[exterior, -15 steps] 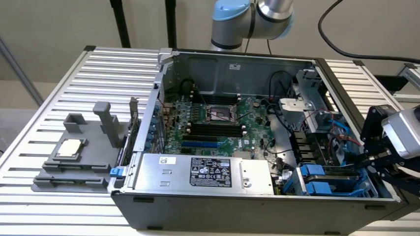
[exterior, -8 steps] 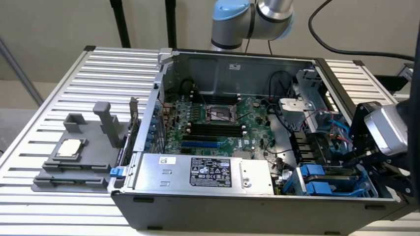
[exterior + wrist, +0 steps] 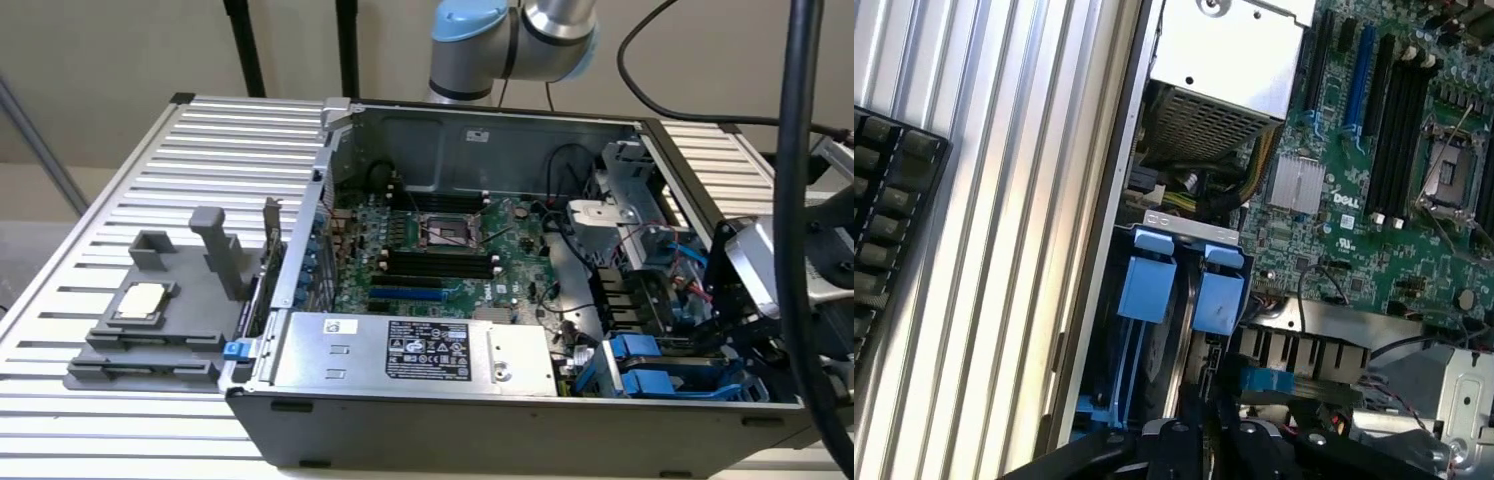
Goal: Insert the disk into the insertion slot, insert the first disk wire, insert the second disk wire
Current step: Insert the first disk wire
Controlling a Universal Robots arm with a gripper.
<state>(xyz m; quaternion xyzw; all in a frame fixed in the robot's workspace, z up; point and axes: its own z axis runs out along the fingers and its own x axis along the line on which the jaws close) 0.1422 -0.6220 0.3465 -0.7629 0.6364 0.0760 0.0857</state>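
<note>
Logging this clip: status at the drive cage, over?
Gripper close to the insertion slot. Two blue tabs at its mouth; disk seating unclear. Blue connector beside gripper.

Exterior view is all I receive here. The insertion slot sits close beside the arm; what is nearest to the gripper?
Observer: In the wrist view the gripper hangs close by two blue tabs, side by side at the metal edge of the insertion slot.
Operator: Any wire near it?
Observer: A blue connector lies right beside the gripper.
Operator: And outside the case?
Observer: A black tray with rows of cells lies on the slatted table.
</note>
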